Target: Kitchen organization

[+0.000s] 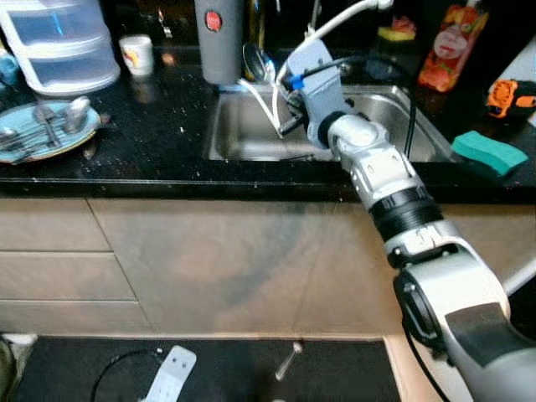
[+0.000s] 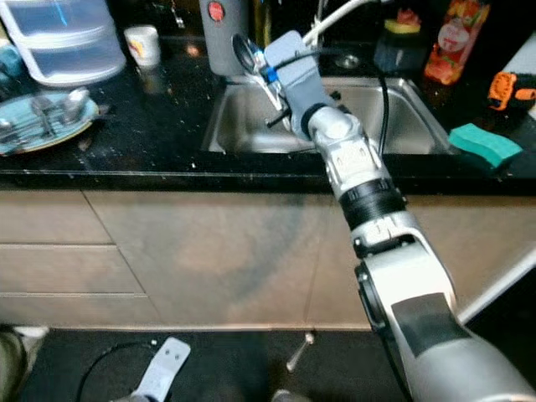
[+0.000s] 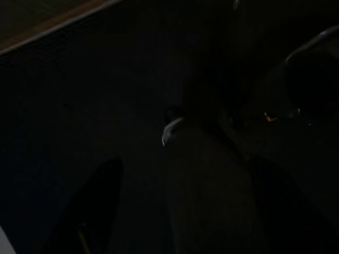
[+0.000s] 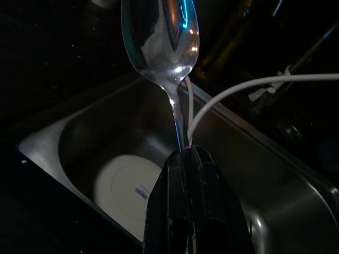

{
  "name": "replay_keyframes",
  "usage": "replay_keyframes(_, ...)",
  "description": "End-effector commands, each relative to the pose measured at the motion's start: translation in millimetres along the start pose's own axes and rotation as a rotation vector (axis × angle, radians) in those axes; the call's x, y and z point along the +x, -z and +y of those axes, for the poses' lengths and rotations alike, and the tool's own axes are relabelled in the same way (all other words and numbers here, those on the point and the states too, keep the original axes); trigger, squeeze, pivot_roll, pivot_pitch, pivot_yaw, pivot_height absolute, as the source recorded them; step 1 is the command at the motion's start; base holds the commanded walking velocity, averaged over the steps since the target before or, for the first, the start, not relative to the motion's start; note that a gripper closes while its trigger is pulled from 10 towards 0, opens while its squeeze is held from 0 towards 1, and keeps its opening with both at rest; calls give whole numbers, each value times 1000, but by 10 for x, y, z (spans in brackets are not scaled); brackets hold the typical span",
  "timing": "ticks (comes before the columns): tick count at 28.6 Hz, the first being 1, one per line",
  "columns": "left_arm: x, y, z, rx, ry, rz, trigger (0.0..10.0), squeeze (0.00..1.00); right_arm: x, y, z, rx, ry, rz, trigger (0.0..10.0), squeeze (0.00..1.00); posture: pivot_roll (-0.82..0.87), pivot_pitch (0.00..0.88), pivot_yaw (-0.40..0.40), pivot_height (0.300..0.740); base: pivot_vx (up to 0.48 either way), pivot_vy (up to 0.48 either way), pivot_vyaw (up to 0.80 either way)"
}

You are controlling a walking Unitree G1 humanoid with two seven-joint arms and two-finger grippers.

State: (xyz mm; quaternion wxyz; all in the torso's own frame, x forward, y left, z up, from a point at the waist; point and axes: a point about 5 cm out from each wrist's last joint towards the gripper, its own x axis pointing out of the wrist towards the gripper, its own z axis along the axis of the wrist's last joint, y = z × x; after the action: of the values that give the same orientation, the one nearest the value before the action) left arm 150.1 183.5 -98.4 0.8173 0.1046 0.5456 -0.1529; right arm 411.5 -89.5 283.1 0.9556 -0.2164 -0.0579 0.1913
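L wrist: very dark | black fingers [image 3: 90, 211] dimly seen | pale strip [image 3: 47, 26] across corner

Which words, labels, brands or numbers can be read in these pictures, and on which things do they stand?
None can be read as text.
Grey cylinder: round red mark, too blurred to read.
Orange bottle: printed label, too blurred to read.
White cup: coloured print, too small to read.
White plate in the sink: small sticker, too small to read.
Spoon held by the right claw: no marking shows.
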Motion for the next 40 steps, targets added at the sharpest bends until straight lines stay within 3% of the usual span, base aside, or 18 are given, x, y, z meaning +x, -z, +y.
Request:
replay_keyframes(1, -2, 153, -59, -1, 17, 52, 10000, 0, 15, -57, -5, -17, 2, -19, 10000, 0, 25, 0, -79, 740, 0, -334, 0)
replay_keyframes(8, -3, 165, -52, -23, -14, 42, 10000, 0, 5, 50, -24, -4, 8, -1, 10000, 0, 23, 0, -78, 740, 0, -476, 0)
replay_keyframes(24, 0, 102, -27, -15, -36, 19, 10000, 0, 6, 102, -25, -6, -3, -14, 10000, 0, 18, 0, -76, 740, 0, 0, 0)
replay_keyframes(40, 0, 48, 5, 3, -35, 20, 10000, 0, -8, 131, -71, 11, 20, -27, 10000, 0, 7, 0, -66, 740, 351, 0, 0)
